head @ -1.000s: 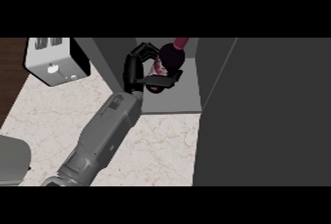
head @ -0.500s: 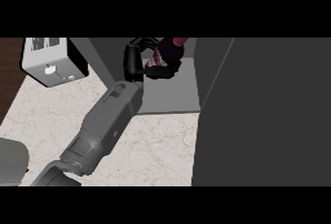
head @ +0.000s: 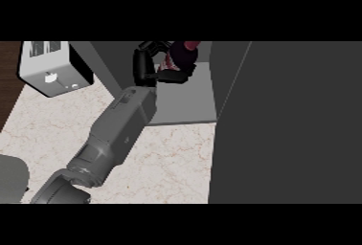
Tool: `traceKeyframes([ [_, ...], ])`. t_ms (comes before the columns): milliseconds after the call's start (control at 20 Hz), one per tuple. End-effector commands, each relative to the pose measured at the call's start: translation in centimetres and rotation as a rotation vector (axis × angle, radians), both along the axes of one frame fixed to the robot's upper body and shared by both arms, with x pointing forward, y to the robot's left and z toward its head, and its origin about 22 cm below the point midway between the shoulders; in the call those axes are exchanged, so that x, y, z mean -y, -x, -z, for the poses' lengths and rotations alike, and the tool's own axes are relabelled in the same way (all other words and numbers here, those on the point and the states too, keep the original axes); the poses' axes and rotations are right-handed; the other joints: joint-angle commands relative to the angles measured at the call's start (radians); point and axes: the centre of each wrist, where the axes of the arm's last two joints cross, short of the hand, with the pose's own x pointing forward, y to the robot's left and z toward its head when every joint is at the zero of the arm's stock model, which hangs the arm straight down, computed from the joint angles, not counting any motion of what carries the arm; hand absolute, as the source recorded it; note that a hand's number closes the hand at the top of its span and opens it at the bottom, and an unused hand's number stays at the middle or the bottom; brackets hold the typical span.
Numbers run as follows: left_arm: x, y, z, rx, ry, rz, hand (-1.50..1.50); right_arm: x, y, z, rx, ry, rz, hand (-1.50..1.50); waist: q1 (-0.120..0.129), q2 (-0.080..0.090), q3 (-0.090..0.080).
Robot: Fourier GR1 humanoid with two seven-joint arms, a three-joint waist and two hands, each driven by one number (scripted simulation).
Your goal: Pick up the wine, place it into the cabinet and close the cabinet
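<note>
Head view, steep down onto the counter (head: 163, 158), marbled light stone.

One arm (head: 117, 139) enters from the lower left and runs up to the cabinet (head: 187, 103). By its side this reads as the left arm, though the angle makes that a judgement. The left hand (head: 152, 64) is inside the cabinet opening, fingers curled round the wine (head: 185, 51). Only the dark red upper part of the bottle shows past the fingers, with a bit of pale label. Bottle sits toward the back of the cabinet floor, near the top edge of the view. Cannot tell whether its base touches the floor or hangs just above it.

Right hand: not visible anywhere.

The door (head: 283, 119) stands open, a large dark slab filling the right of the view, its edge close to the cabinet's right side. A toaster (head: 51, 67) stands on the counter at upper left, well apart from the arm.

Step in hand, as I judge it: setting the wine down inside.

Notes for doing it well:
- Keep the bottle upright and lower until the base is fully on the cabinet floor before letting go.
- Place it deep enough that the door can swing past it.
- Open the fingers straight out, then draw the hand back along the arm's line, so nothing brushes the bottle.
- Clear the forearm from the opening before touching the door.
</note>
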Motion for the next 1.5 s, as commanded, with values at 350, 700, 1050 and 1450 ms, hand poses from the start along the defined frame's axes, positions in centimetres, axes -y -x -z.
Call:
traceKeyframes([
  [350,-0.7,0.2,1.4,-0.056,0.088,-0.032,1.5,-0.3,2.7,-0.7,0.021,-0.045,-0.06,-1.5,-0.006,-0.002,-0.001],
  [700,-1.9,0.5,2.8,-0.065,0.017,-0.071,1.5,-0.5,1.6,-0.7,0.032,-0.037,-0.072,-1.5,-0.016,0.011,-0.001],
  [1050,-2.0,0.6,3.0,-0.094,-0.053,-0.079,-1.5,0.0,1.2,-0.7,0.036,-0.027,-0.056,-1.5,-0.007,0.007,-0.001],
  [1450,-3.7,0.7,3.8,-0.118,-0.132,-0.101,-1.5,-0.6,1.3,-0.4,0.042,-0.046,-0.062,-1.5,-0.02,0.013,-0.001],
])
